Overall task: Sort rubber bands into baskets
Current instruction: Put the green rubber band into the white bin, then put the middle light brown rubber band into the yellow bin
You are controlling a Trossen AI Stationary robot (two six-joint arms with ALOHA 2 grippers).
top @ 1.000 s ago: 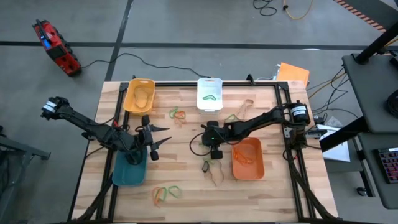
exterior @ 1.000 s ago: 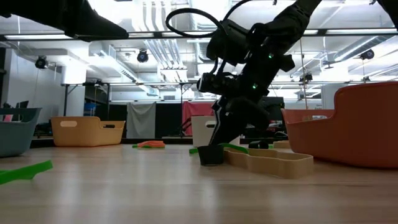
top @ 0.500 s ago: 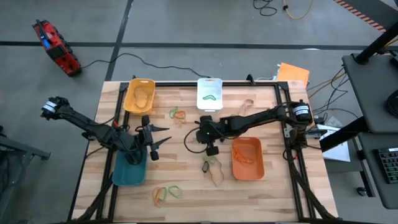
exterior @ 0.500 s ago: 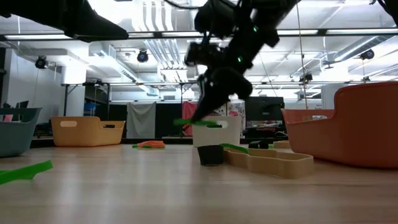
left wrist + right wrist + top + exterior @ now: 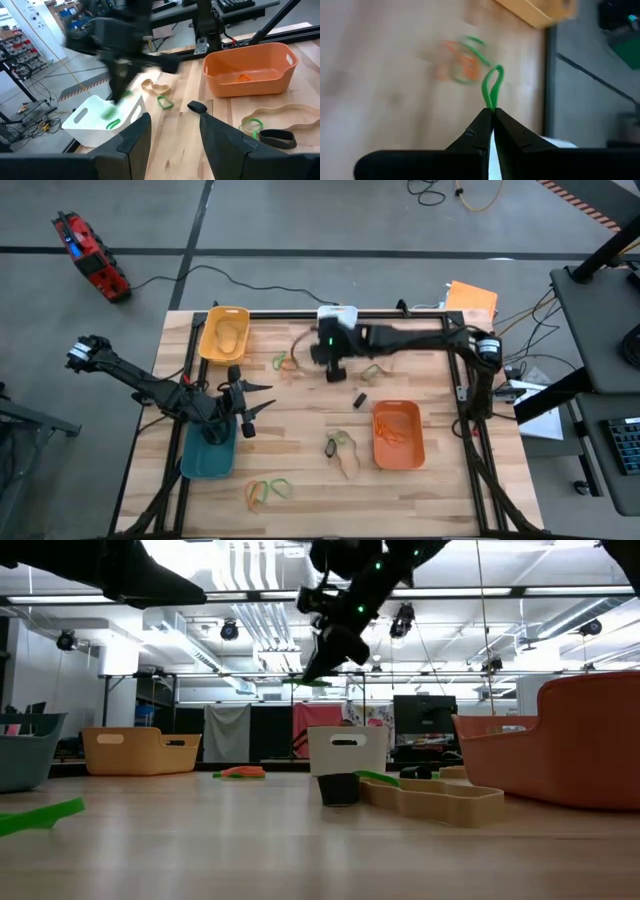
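My right gripper hangs high over the table's far middle, just on the near side of the white basket, shut on a green rubber band. The low view shows that band well above the white basket. My left gripper stands open with nothing between its fingers, above the far end of the teal basket. The yellow basket sits at the far left and the orange basket at the near right. Loose bands lie flat on the wood. My right gripper pinches the green band by one end of its loop between its two fingertips. The fingers slant downward. The rest of the loop sticks out past the tips, lifted clear of the table.
Green and orange bands lie near the yellow basket and at the near edge. Tan bands and a black band lie left of the orange basket. A small black band sits mid-table. A black frame rims the table.
My right gripper has risen from the table's middle, beside the orange basket, and swung toward the far edge and the white basket, rolling as it went. It stays shut and has lifted the green band clear of the wood. The black and tan bands have stayed put.
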